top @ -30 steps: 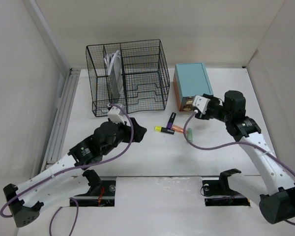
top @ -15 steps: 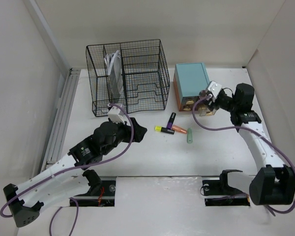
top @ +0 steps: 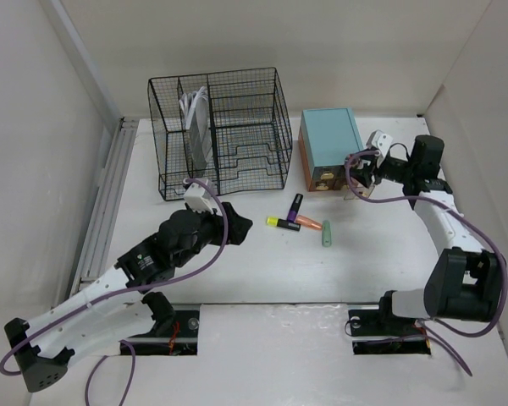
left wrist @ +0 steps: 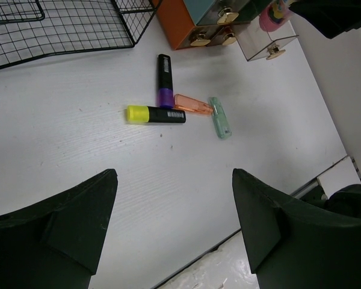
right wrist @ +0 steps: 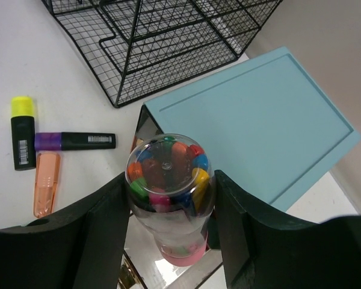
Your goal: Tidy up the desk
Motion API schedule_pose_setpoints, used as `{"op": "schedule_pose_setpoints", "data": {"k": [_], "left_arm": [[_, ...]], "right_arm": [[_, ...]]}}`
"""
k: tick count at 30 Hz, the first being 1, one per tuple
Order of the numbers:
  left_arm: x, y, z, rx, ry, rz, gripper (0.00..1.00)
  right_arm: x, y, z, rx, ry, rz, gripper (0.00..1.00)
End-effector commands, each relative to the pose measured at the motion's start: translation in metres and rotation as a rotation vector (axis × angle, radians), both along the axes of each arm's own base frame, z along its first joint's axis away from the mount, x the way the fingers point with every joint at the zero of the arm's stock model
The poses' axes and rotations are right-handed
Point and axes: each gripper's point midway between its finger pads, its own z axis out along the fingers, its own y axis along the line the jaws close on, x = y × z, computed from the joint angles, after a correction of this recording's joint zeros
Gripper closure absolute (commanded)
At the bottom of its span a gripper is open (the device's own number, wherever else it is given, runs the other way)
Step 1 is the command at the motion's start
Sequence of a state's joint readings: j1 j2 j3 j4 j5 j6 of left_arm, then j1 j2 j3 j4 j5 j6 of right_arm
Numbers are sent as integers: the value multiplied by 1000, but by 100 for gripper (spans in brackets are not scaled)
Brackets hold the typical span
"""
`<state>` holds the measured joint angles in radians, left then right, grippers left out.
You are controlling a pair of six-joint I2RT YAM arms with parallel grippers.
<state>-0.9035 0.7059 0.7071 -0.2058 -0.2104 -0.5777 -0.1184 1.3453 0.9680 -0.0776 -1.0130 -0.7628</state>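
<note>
The white desk (top: 262, 271) carries several highlighters near its middle: a yellow one (top: 279, 222), a purple one (top: 295, 203), an orange one (top: 310, 225) and a green one (top: 328, 233). My right gripper (top: 366, 162) is shut on a clear tube of coloured pieces (right wrist: 168, 165) with a pink cap. It holds the tube over a clear drawer (left wrist: 266, 41) pulled out of the teal drawer box (top: 331, 139). My left gripper (left wrist: 174, 180) is open and empty, above the desk to the left of the highlighters (left wrist: 155, 114).
A black wire-mesh organizer (top: 224, 127) holding white papers stands at the back left, next to the teal box (right wrist: 259, 120). White walls close the desk on the left, back and right. A cable loops from my right wrist.
My right gripper has swung right and back from the box's front, carrying the tube, and turned to stand over the pulled-out drawer. The left arm has not moved.
</note>
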Motion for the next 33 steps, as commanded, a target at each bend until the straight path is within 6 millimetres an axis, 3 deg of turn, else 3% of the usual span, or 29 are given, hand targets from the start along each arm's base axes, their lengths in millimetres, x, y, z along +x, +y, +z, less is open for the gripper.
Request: {"op": "schedule_pose_setpoints", "data": {"k": [1, 5, 10, 16, 18, 19, 21, 33], "left_arm": [[1, -3, 22, -51, -55, -7, 26], [1, -3, 22, -51, -55, -7, 26], [1, -2, 22, -44, -60, -9, 26], [2, -3, 20, -44, -60, -9, 26], [1, -2, 17, -37, -55, -10, 26], [1, -2, 22, -44, -60, -9, 26], [1, -2, 22, -44, -60, -9, 26], [3, -4, 17, -30, -49, -10, 26]], "right_arm": [[-3, 5, 40, 30, -110, 91, 95], [-8, 1, 36, -16, -107, 105, 94], [-15, 0, 8, -46, -18, 167, 94], [2, -3, 10, -66, -45, 178, 96], [-2, -3, 1, -76, -2, 201, 96], [3, -4, 6, -119, -61, 229, 96], [0, -4, -9, -120, -4, 256, 96], [4, -19, -31, -298, -31, 298, 96]]}}
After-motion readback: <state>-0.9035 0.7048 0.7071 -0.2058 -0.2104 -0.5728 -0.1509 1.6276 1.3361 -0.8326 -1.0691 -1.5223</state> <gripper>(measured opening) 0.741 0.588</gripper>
